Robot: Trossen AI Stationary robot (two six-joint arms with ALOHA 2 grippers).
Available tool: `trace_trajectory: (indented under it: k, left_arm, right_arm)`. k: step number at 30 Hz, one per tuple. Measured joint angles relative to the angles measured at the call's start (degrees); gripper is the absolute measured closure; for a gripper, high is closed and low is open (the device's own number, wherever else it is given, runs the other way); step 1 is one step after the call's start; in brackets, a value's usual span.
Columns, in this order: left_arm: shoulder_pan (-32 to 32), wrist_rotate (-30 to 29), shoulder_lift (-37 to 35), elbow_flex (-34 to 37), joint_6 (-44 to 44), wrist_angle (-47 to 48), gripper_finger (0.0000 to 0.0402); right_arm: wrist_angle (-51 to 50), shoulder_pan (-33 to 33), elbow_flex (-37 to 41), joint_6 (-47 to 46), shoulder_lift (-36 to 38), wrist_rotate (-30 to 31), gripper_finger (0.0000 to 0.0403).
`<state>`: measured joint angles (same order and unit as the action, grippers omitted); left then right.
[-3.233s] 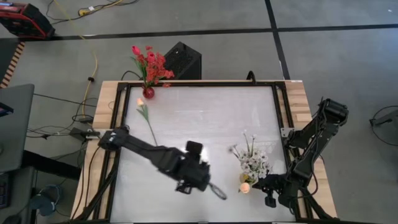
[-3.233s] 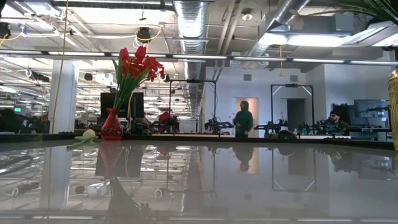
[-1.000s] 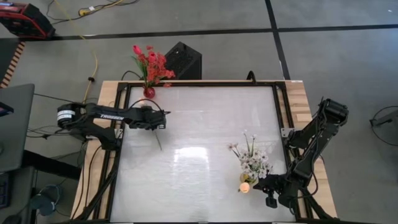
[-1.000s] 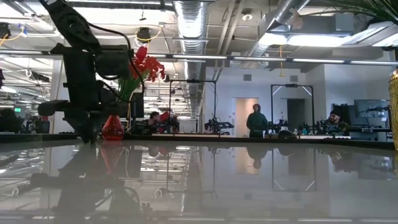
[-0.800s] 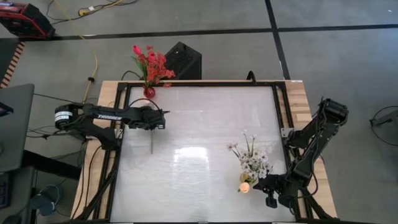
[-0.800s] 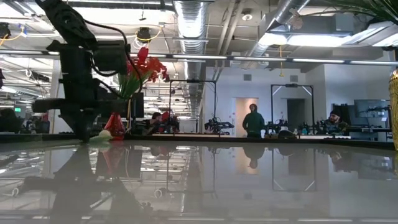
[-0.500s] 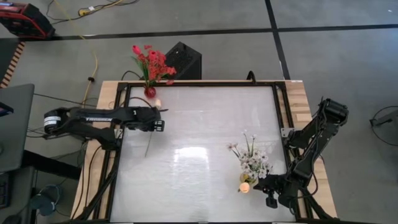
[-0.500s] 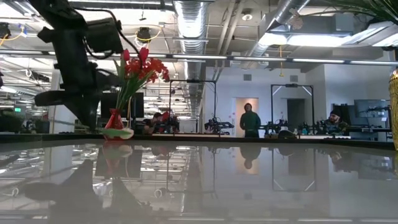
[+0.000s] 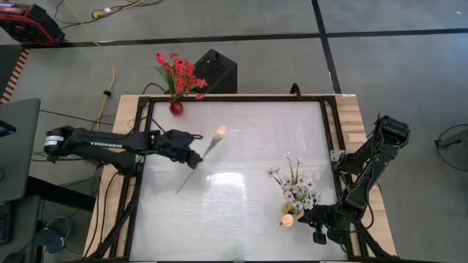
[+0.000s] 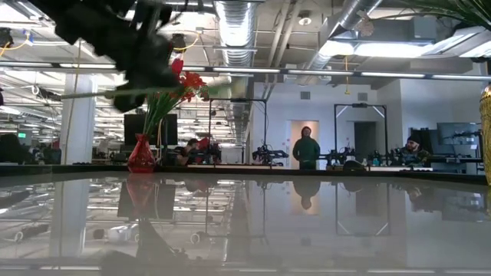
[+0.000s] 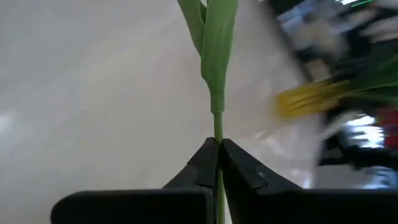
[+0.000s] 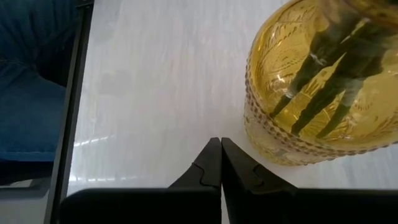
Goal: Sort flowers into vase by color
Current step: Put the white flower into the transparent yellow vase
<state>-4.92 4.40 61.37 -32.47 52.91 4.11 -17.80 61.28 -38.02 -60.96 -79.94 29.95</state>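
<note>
A pale orange tulip (image 9: 220, 131) on a thin green stem hangs above the table's left half, with my left gripper (image 9: 194, 156) shut on the stem. In the low view the stem (image 10: 196, 90) runs almost level, high over the table. A red vase (image 9: 175, 108) of red flowers (image 9: 179, 73) stands at the far left corner. A yellow glass vase (image 12: 311, 87) with white blossom sprigs (image 9: 296, 186) stands at the near right. My right gripper (image 9: 316, 234) rests shut beside it, holding nothing. My left gripper pinches the tulip's bare stem (image 11: 217, 127) between its two fingers, just below a long leaf (image 11: 217, 37) and about halfway along the stem. The fingers come from the table's left and lie across the stem. The flower is lifted clear and lies almost level, its bud toward the far right.
A black box (image 9: 214, 71) sits on the floor beyond the far edge, near the red vase. A dark frame (image 9: 139, 168) runs along the table's sides. People stand in the room far behind the table (image 10: 306, 146).
My left gripper has taken hold of the tulip's stem on the table near the red vase and has risen, moving a little toward the right edge. The tulip has been lifted clear and has turned, its bud swinging toward the right.
</note>
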Motion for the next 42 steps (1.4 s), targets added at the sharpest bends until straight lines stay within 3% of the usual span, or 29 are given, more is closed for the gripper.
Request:
trace_trajectory:
  k: [5, 13, 20, 25, 29, 33, 39, 42]
  left_arm:
    - [4.61, -4.83, 4.53, -0.04, -6.88, -21.96, 0.0401]
    - [11.35, -7.87, 14.58, -0.07, -26.58, -51.55, 0.0401]
    - [18.2, -7.31, 25.98, -0.07, -44.51, -76.74, 0.0401]
    - [19.95, -4.3, 35.99, -1.93, -49.52, -93.21, 0.0401]
    - [20.01, 0.02, 43.15, -8.5, -50.36, -93.29, 0.0401]
    - [19.89, 8.66, 48.86, -16.5, -51.96, -93.3, 0.0401]
    - [17.05, 19.06, 48.95, -22.23, -50.19, -93.02, 0.0401]
    - [15.62, 20.9, 48.71, -22.98, -49.84, -92.75, 0.0401]
  right_arm:
    - [0.13, -0.26, 0.0, -0.01, 0.0, 0.0, 0.0375]
    - [0.09, -0.24, 0.0, 2.29, 0.0, 0.52, 0.0375]
    - [0.05, -0.26, 0.0, 4.54, 0.0, 1.94, 0.0375]
    - [0.01, -0.26, 0.0, 5.35, 0.0, 3.45, 0.0375]
    - [-0.16, -0.31, 0.0, 5.54, 0.0, 3.63, 0.0376]
    - [-0.4, -0.65, -0.02, 5.27, 0.33, 1.7, 0.0376]
    - [-6.4, -4.22, -0.03, -0.27, 5.93, -4.17, 0.0377]
    - [-7.45, -7.66, -0.02, -0.47, 8.19, -4.39, 0.0378]
